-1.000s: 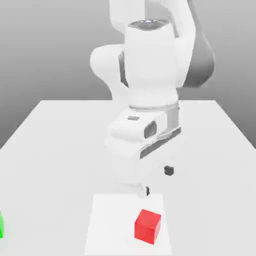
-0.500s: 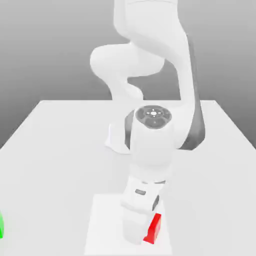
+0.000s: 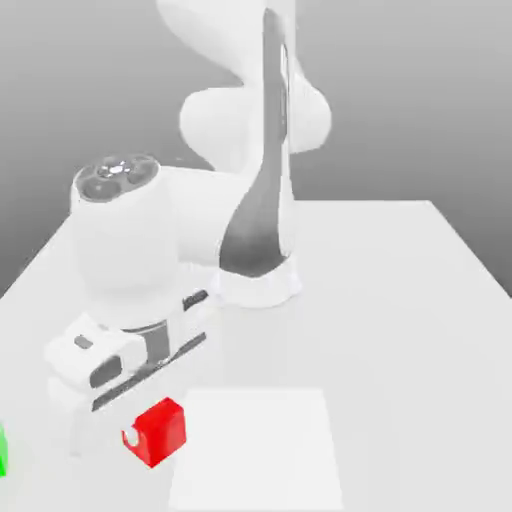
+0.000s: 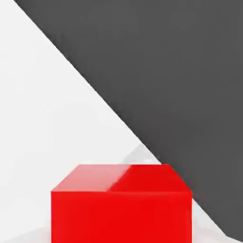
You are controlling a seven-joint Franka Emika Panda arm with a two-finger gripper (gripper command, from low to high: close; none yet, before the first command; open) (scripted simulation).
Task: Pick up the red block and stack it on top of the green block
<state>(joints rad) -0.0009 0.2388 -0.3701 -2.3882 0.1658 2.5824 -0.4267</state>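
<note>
Leftward in the exterior view, the gripper [image 3: 150,432] and red block [image 3: 158,432] have swung away from their spot over the white square [image 3: 255,450] since the earlier frames. Nearest, that square lies on the table [image 3: 390,350], midway across the view. The green block [image 3: 2,452] is at the exterior view's near left edge, partly out of frame. Between them, the gripper pinches the tilted red block, a pale fingertip [image 3: 130,436] against its left side. Farther back stands the arm's base [image 3: 257,288].
</note>
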